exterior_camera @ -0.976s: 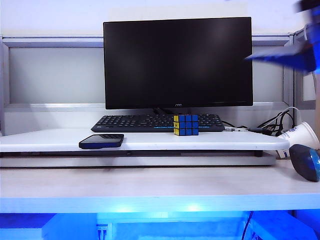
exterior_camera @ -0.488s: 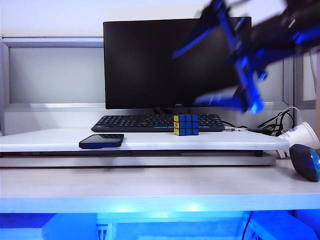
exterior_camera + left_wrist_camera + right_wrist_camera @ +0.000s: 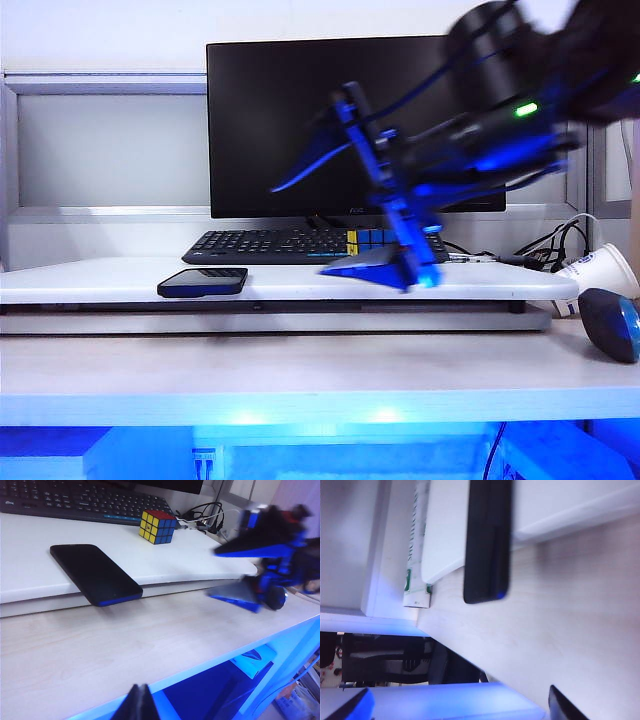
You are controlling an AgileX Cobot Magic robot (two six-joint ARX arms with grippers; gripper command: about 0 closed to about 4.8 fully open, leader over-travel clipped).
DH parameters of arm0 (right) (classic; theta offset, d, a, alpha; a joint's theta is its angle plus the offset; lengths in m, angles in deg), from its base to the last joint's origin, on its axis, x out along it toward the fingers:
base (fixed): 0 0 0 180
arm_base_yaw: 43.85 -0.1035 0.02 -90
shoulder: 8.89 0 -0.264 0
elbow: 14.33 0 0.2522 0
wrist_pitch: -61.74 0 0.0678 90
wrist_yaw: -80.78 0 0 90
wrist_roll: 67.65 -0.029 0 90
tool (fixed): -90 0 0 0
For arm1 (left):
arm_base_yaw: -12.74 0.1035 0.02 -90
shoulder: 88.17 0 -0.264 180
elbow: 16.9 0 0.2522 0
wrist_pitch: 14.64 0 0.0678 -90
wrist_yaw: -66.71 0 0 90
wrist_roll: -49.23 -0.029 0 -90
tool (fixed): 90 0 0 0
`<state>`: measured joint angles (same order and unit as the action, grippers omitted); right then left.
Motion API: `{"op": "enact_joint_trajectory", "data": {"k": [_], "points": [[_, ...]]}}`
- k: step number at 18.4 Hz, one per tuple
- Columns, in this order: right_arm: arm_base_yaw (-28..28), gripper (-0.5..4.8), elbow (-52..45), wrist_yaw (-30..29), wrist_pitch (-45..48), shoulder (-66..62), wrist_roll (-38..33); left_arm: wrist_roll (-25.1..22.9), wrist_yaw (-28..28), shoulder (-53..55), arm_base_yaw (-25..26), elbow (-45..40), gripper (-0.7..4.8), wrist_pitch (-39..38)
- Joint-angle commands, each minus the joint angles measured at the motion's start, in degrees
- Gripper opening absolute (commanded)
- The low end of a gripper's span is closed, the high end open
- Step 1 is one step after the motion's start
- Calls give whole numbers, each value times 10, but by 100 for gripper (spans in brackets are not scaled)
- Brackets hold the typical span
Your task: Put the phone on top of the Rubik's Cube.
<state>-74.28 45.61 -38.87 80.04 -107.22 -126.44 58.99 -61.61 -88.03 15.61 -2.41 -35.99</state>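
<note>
The phone (image 3: 203, 282) lies flat on the white raised board (image 3: 100, 282), its near end jutting over the board's front edge (image 3: 95, 574). The Rubik's Cube (image 3: 158, 526) stands on the same board in front of the keyboard; in the exterior view only its upper part (image 3: 365, 238) shows behind my right arm. My right gripper (image 3: 300, 230), blurred, hangs open in the air to the right of the phone, empty and touching nothing (image 3: 212, 575) (image 3: 457, 710). The right wrist view shows the phone (image 3: 486, 545) ahead of its spread fingers. My left gripper (image 3: 141, 702) is shut over the desk's front edge.
A black keyboard (image 3: 260, 245) and a monitor (image 3: 300, 120) stand behind the cube. At the right are cables (image 3: 550, 240), a tipped white paper cup (image 3: 600, 270) and a dark rounded object (image 3: 610, 323). The pale wooden desk (image 3: 300, 370) runs in front of the board.
My right arm has swung down and leftward from the upper right corner and now covers the lower part of the cube, its jaws still open. Phone, cube and left gripper have not moved.
</note>
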Motion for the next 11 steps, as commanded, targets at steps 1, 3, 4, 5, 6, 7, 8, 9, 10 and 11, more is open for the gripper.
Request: {"op": "enact_joint_trajectory", "data": {"k": [1,3,4,5,6,7,8,9,10,11], "points": [[-12,479,48,-1,16,-45,-5,-3,0,0,0,0,-4,-5],[-17,479,90,1,16,-87,-17,-3,0,0,0,0,-4,-5],[-18,479,103,0,13,-99,-18,-3,0,0,0,0,-4,-5],[-19,479,113,-1,12,-110,-25,-3,0,0,0,0,-4,-5],[-21,479,122,-1,13,-121,-34,-3,0,0,0,0,-4,-5],[-21,479,130,0,13,-130,-39,-3,0,0,0,0,-4,-5],[-23,479,137,0,14,-140,-40,-3,0,0,0,0,-4,-5],[-25,479,145,0,14,-150,-42,-3,0,0,0,0,-4,-5],[-26,479,150,0,12,-155,-43,-3,0,0,0,0,-4,-5],[-30,479,160,1,12,-169,-43,-3,0,0,0,0,-4,-5]]}}
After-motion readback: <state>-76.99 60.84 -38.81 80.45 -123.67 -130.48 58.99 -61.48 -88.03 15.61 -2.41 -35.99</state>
